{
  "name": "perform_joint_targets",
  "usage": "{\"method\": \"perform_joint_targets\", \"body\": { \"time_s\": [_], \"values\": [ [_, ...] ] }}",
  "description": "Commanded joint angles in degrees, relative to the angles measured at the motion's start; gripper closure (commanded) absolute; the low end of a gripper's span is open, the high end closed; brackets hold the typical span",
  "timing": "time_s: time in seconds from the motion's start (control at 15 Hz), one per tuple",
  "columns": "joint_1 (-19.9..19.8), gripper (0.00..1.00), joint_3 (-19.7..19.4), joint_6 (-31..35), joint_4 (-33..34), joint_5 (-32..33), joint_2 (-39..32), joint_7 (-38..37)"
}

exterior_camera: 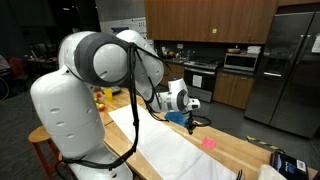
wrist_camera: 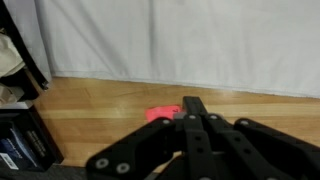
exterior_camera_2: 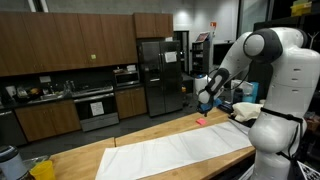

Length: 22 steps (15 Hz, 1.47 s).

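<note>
My gripper [wrist_camera: 192, 106] hangs a little above a wooden counter, and its two black fingers are pressed together with nothing visible between them. It shows in both exterior views [exterior_camera: 190, 122] [exterior_camera_2: 205, 105]. A small flat pink object [wrist_camera: 160, 114] lies on the wood just below and beside the fingertips. In both exterior views the pink object [exterior_camera: 209, 143] [exterior_camera_2: 200, 122] sits close to the edge of a long white cloth [wrist_camera: 180, 40]. The gripper does not touch the pink object.
The white cloth [exterior_camera: 170, 150] [exterior_camera_2: 180, 150] covers much of the wooden counter [exterior_camera: 235, 150]. A dark box [wrist_camera: 20, 140] [exterior_camera: 285, 163] lies at the counter's end. A steel fridge [exterior_camera_2: 155, 75], an oven and cabinets stand behind.
</note>
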State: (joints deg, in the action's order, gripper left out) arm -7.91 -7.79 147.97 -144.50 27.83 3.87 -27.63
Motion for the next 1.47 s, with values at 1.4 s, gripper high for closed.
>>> {"method": "perform_joint_targets", "body": {
  "time_s": [1.4],
  "values": [
    [-0.4,0.74,1.3,-0.8,0.0,-1.0,0.0,0.2]
  ]
}}
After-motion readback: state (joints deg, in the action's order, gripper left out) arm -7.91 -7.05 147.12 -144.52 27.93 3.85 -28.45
